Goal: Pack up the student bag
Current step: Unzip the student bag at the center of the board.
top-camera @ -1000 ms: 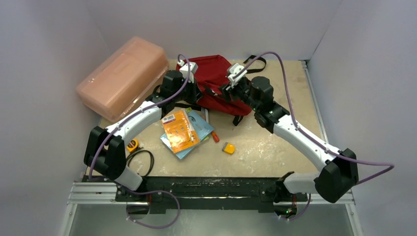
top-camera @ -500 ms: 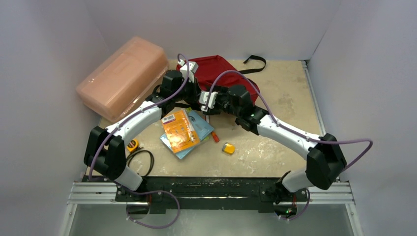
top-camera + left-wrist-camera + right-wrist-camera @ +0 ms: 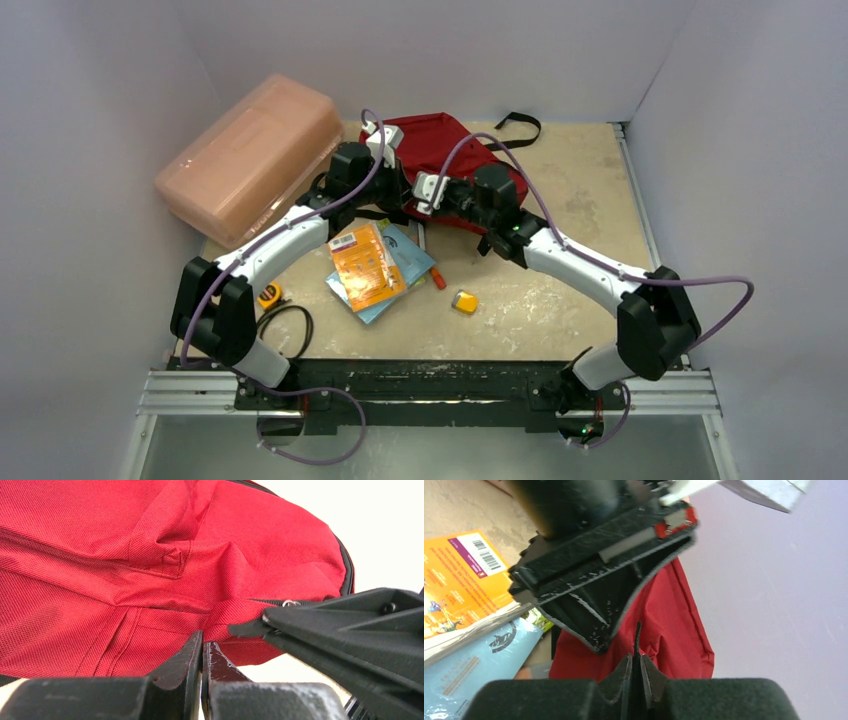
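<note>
The student bag, dark red with black straps, lies at the back centre of the table. My left gripper is at its near left edge. In the left wrist view its jaws are pressed together on a fold of the bag's red fabric. My right gripper sits right beside it. Its jaws are shut on a thin black zipper pull that sticks up between the fingertips. The zipper's metal slider shows just behind the right fingers.
A pink translucent box stands at the back left. An orange booklet lies on a blue one near the middle. A red pen, a small yellow object, a yellow tape measure and a black cable lie nearer the front.
My right arm moved a little left, close beside the left gripper, and its jaws closed on the black zipper pull. The left arm stayed put.
</note>
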Robot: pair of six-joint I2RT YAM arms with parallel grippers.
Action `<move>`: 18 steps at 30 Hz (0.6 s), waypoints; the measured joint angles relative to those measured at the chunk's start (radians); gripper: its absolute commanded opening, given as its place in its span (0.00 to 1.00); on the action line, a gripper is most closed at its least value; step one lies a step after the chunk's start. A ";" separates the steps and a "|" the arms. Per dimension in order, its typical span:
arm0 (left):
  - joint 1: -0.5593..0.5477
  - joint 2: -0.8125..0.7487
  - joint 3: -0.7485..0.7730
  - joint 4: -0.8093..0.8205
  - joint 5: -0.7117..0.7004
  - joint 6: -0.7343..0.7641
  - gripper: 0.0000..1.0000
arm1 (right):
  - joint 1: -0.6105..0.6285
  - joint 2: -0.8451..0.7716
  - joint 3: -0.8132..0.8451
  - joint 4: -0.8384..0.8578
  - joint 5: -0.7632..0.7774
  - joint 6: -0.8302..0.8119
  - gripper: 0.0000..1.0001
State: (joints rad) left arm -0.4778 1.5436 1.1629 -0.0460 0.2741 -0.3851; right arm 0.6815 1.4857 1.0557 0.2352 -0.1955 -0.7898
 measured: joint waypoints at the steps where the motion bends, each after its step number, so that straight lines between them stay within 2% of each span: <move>1: 0.000 0.000 0.000 0.000 0.002 0.000 0.00 | -0.016 -0.005 -0.002 0.009 -0.019 0.022 0.00; 6: 0.000 0.000 0.000 0.011 0.008 -0.001 0.00 | -0.079 -0.032 -0.003 0.030 -0.108 0.125 0.00; 16: 0.000 0.000 0.000 0.014 0.011 -0.002 0.00 | -0.098 -0.047 -0.016 0.047 -0.137 0.312 0.00; 18: 0.000 0.000 0.000 0.014 0.011 -0.002 0.00 | -0.103 -0.043 0.010 0.005 -0.138 0.357 0.07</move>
State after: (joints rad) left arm -0.4778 1.5436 1.1629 -0.0319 0.2852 -0.3870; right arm 0.5781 1.4422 1.0660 0.2401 -0.3336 -0.4328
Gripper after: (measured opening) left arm 0.008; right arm 0.019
